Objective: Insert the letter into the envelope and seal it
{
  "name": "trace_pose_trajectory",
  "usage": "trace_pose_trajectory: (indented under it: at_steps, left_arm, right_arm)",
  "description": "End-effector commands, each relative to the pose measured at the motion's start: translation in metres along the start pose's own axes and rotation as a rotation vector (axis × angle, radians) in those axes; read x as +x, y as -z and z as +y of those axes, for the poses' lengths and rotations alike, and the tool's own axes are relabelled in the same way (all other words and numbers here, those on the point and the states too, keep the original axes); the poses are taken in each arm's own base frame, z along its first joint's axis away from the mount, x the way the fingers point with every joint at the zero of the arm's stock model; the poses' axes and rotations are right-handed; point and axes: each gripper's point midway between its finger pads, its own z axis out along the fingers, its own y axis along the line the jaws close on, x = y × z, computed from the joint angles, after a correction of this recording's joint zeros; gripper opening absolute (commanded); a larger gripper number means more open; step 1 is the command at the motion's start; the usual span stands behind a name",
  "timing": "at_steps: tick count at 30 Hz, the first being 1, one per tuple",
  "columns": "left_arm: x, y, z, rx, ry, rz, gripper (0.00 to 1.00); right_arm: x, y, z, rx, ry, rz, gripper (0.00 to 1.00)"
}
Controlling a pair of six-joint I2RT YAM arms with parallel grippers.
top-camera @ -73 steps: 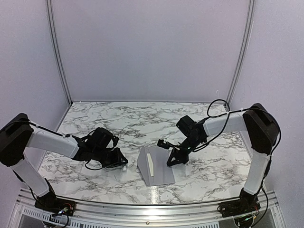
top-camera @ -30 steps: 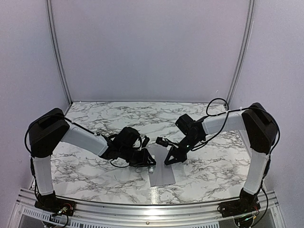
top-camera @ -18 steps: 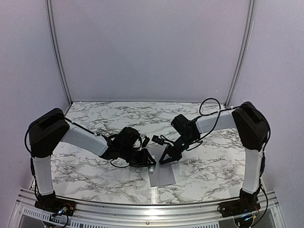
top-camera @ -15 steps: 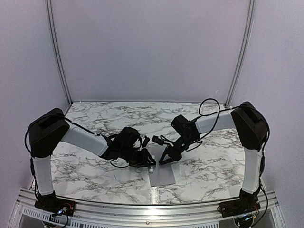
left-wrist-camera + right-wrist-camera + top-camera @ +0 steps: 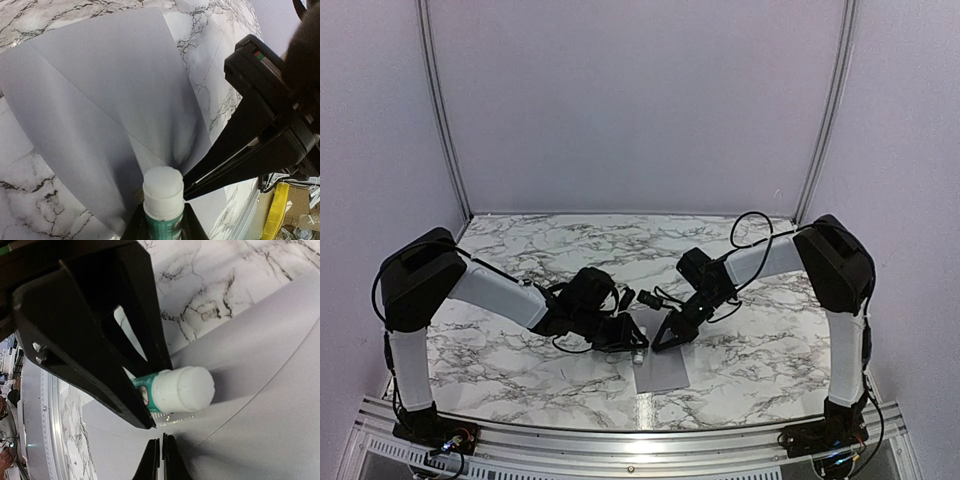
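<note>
The grey envelope (image 5: 663, 372) lies flat at the table's near middle; it fills the left wrist view (image 5: 100, 110) and the right wrist view (image 5: 260, 390). My left gripper (image 5: 634, 343) is shut on a green-and-white glue tube (image 5: 162, 197), its white tip just above the envelope's paper. The tube also shows in the right wrist view (image 5: 177, 389). My right gripper (image 5: 656, 343) is shut, and its tips (image 5: 161, 442) are at the envelope's surface right beside the tube. The letter is out of view.
The marble table (image 5: 520, 250) is ringed by white walls with metal posts (image 5: 440, 110), and a metal rail (image 5: 620, 440) runs along its near edge. The two grippers are almost touching over the envelope.
My left arm swung right from the table's left to the envelope with the tube. My right gripper slid left to meet it. The envelope's raised flap no longer stands up.
</note>
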Motion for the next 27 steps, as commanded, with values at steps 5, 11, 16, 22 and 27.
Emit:
trace_pose_trajectory:
  at_steps: [5, 11, 16, 22, 27]
  left_arm:
    - [-0.007, 0.013, -0.021, 0.031, -0.057, -0.039, 0.00]
    - [0.004, 0.025, -0.035, 0.051, -0.067, -0.048, 0.00]
    - [0.021, 0.019, -0.028, 0.027, -0.033, -0.029, 0.00]
    - [0.030, 0.010, -0.013, 0.002, 0.017, -0.010, 0.00]
    - [0.031, 0.003, -0.010, 0.002, 0.026, 0.003, 0.00]
  right_arm:
    - [0.009, -0.010, -0.022, 0.081, -0.063, 0.036, 0.03]
    - [0.012, -0.009, -0.027, 0.116, -0.091, 0.040, 0.02]
    - [0.013, -0.009, -0.027, 0.117, -0.097, 0.039, 0.02]
    - [0.010, -0.007, -0.025, 0.123, -0.096, 0.031, 0.02]
    - [0.008, -0.004, -0.021, 0.123, -0.077, 0.029, 0.02]
